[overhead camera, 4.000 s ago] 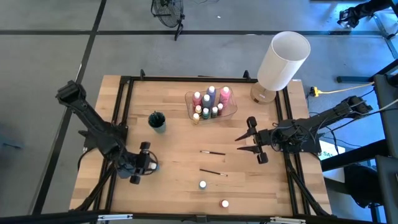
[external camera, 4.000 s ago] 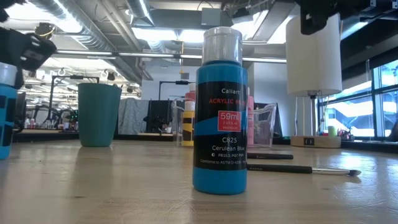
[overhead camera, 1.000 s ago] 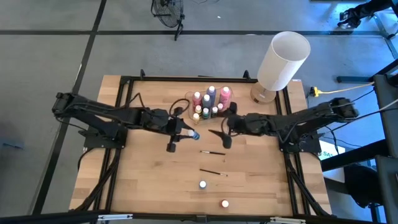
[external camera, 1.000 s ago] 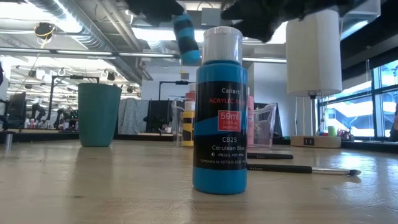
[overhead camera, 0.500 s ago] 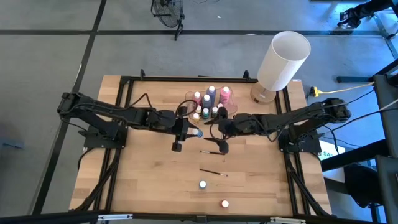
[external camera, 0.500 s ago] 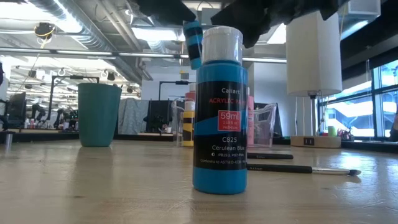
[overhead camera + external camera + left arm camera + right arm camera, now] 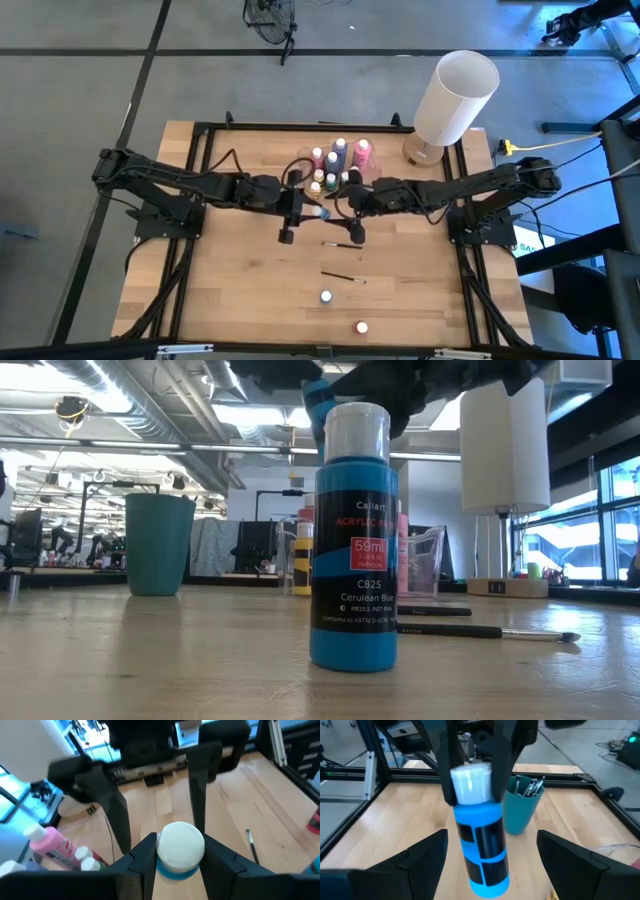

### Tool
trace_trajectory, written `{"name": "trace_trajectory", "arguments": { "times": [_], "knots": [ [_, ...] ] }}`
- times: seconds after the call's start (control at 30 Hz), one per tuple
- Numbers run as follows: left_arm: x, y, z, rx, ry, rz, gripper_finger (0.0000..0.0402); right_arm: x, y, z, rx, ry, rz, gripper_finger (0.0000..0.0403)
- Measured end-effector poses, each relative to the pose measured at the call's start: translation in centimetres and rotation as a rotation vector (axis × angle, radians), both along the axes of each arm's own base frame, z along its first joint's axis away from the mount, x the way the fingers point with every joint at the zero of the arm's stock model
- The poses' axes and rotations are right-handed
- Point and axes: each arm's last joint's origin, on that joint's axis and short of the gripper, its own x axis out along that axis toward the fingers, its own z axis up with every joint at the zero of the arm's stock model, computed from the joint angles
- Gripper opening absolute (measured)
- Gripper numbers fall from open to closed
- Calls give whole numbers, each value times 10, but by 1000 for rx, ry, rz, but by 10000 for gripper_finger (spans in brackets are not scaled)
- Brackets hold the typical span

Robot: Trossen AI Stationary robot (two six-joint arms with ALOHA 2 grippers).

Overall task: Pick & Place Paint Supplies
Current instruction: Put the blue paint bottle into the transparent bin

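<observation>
Two grippers meet above mid-table in the high view: the left gripper (image 7: pixel 303 208) clasps a blue paint bottle (image 7: pixel 316 212), and the right gripper (image 7: pixel 350 212) faces it, fingers spread. In the left wrist view, the bottle's white cap (image 7: pixel 180 845) sits between the left fingers (image 7: pixel 141 859). In the right wrist view, the bottle (image 7: pixel 481 846) hangs between the spread right fingers (image 7: pixel 427 855), a teal cup (image 7: pixel 520 807) behind it.

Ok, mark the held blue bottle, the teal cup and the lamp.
held blue bottle (image 7: pixel 482 847), right wrist view, on its blue body.
teal cup (image 7: pixel 158 545), low view, mid wall.
lamp (image 7: pixel 455 98), high view, side of its white shade.
</observation>
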Motion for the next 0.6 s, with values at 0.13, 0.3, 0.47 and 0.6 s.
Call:
{"name": "trace_trajectory", "arguments": {
  "times": [0.13, 0.3, 0.47, 0.6],
  "knots": [
    [1, 0, 2, 9, -19, -6, 116, 2, -2, -4, 6, 11, 13, 307],
    [1, 0, 3, 11, -38, -8, 116, 4, -4, -7, 6, 19, 9, 307],
    [2, 0, 4, 10, -49, -9, 116, 6, -4, -10, -1, 26, 10, 307],
    [2, 0, 5, 10, -53, -10, 116, 7, -4, -12, -8, 32, 11, 307]
  ]
}}
